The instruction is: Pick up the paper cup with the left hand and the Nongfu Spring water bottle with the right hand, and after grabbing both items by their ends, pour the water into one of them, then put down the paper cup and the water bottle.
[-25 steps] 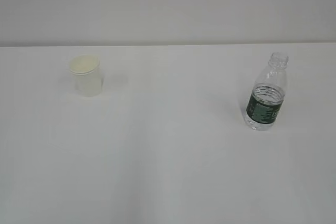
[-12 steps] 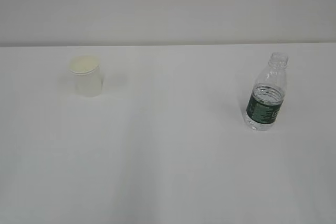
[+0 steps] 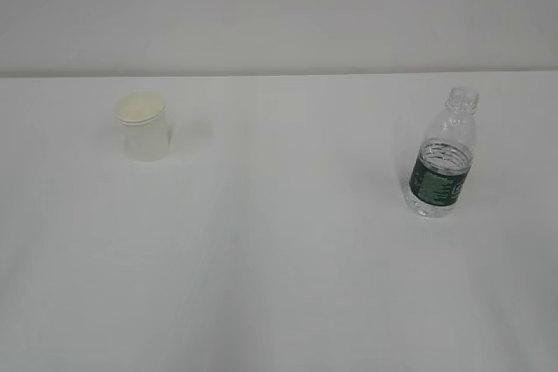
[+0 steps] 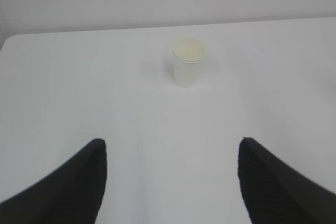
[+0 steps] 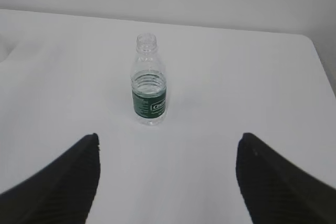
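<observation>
Nothing has shifted since before — small white tapered paper cup and clear ribbed green-labelled plastic bottle stand upright, well apart, on the white counter; both grippers' fingers spread, empty.

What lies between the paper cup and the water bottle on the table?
Nothing: in the exterior view only bare white table separates the paper cup from the water bottle.

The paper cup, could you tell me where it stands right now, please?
The paper cup stands upright on the table's far left in the exterior view, well apart from the water bottle on the right.
</observation>
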You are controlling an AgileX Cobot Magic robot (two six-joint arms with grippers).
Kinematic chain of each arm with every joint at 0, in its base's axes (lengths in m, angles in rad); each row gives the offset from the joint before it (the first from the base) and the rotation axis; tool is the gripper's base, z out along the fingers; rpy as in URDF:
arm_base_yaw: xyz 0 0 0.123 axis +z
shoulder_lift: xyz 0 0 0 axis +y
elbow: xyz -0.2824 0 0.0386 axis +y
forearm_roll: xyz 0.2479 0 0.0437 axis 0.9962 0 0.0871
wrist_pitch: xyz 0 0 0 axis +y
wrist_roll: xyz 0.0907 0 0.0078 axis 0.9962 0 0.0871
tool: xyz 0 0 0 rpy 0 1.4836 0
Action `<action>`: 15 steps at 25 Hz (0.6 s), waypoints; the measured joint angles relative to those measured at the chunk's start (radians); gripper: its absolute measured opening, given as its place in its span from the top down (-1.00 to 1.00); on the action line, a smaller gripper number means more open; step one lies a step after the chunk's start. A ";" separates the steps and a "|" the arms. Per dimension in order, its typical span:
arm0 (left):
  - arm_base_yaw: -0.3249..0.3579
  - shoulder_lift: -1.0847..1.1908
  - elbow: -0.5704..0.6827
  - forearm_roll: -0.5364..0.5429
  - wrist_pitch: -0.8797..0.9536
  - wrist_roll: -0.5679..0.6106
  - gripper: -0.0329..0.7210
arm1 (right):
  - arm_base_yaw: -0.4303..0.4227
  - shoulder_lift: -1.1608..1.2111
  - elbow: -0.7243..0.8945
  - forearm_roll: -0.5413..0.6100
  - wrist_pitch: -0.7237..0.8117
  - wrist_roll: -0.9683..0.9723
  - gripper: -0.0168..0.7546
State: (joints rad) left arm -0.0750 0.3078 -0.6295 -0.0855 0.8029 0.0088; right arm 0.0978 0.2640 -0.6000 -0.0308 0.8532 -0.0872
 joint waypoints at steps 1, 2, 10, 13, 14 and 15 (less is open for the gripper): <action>0.000 0.010 0.000 0.000 -0.016 0.000 -0.57 | 0.000 0.010 0.000 0.000 -0.016 -0.004 -0.61; 0.000 0.022 0.000 0.000 -0.033 0.000 -0.57 | 0.000 0.020 0.000 0.000 -0.032 -0.009 -0.61; 0.000 0.117 0.000 0.008 -0.140 0.000 -0.57 | 0.000 0.079 0.000 0.000 -0.118 -0.020 -0.59; 0.000 0.161 0.000 0.015 -0.176 0.000 -0.57 | 0.000 0.096 0.000 0.000 -0.144 -0.022 -0.59; 0.000 0.178 0.000 0.016 -0.192 0.000 -0.57 | 0.000 0.103 0.000 0.000 -0.152 -0.022 -0.59; 0.000 0.192 0.000 0.019 -0.203 0.000 -0.57 | 0.000 0.107 0.000 0.000 -0.163 -0.024 -0.59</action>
State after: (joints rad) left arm -0.0750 0.5002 -0.6295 -0.0669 0.6001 0.0088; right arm 0.0978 0.3713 -0.6000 -0.0308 0.6897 -0.1113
